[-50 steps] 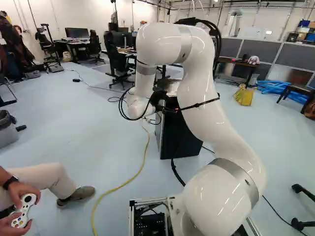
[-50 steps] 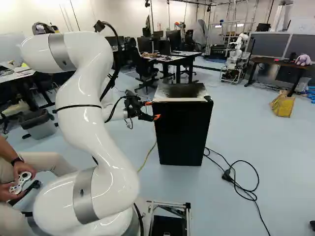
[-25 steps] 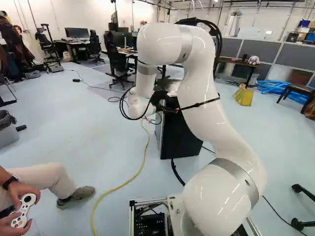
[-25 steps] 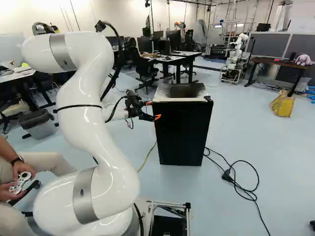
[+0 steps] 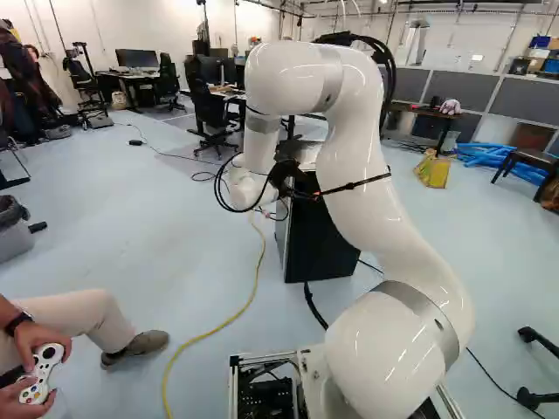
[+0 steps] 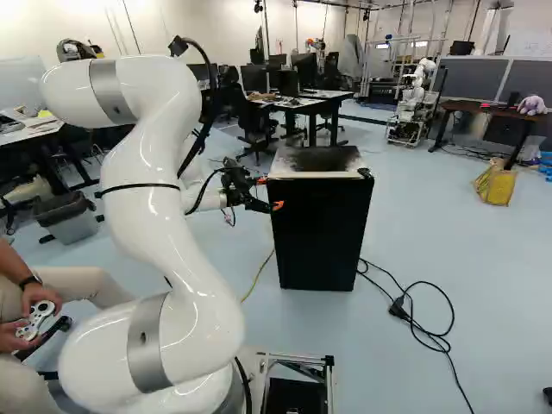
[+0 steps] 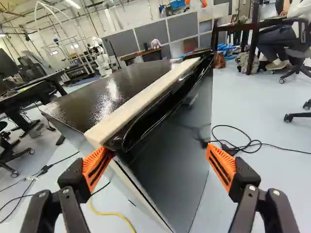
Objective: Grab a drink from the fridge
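Observation:
My gripper (image 6: 268,193) is at the upper left edge of the black fridge (image 6: 321,233) in the right base view. The wrist view shows the gripper (image 7: 159,166) open, its orange pads wide apart. One orange finger (image 7: 95,167) is at the fridge's near top corner, under the pale strip (image 7: 141,102); contact cannot be told. The other finger (image 7: 222,167) stands out in front of the dark front face (image 7: 170,160). The fridge looks closed, and no drink shows. In the left base view the arm partly hides the fridge (image 5: 319,244).
Black cables (image 6: 414,319) lie on the floor right of the fridge. A yellow cable (image 5: 253,297) runs along the floor to its left. Behind stand desks (image 6: 302,103) and office chairs. Another robot (image 6: 414,103) stands farther back, with a yellow bag (image 6: 495,184) to its right.
The arm has shifted very slightly to the right in both base views. The gripper remains beside the fridge's upper edge; the base and fridge have not moved.

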Controlling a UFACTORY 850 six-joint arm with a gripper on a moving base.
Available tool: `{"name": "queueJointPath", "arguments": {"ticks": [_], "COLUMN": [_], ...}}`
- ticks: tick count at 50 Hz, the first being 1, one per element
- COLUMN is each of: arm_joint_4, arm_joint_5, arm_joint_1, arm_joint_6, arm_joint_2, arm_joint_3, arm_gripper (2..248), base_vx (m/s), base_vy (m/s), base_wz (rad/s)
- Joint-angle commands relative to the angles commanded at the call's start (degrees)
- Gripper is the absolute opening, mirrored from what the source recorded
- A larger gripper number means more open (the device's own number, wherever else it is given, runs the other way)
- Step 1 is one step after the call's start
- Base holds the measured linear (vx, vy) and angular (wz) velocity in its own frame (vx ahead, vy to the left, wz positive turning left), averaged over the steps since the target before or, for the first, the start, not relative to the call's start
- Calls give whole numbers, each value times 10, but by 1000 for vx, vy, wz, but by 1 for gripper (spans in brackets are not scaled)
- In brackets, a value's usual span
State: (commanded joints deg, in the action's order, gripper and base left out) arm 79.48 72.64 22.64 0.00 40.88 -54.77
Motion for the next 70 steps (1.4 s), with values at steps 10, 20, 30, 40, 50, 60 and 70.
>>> {"name": "queueJointPath", "arguments": {"ticks": [10, 20, 30, 40, 50, 60, 70], "arm_joint_4": [0, 0, 0, 0, 3, 8, 16], "arm_joint_5": [0, 0, 0, 0, 0, 0, 0], "arm_joint_1": [-5, -9, -8, -4, 0, 5, 10], "arm_joint_6": [0, 0, 0, 0, 0, 0, 0], "arm_joint_2": [-2, -7, -16, -26, -37, -46, -57], "arm_joint_3": [4, 13, 29, 47, 67, 85, 105], "arm_gripper": [247, 247, 247, 247, 247, 247, 247], "base_vx": [0, 0, 0, 0, 0, 0, 0], "base_vy": [0, -1, 0, 0, 0, 0, 0], "base_wz": [0, -7, 0, 0, 0, 0, 0]}}
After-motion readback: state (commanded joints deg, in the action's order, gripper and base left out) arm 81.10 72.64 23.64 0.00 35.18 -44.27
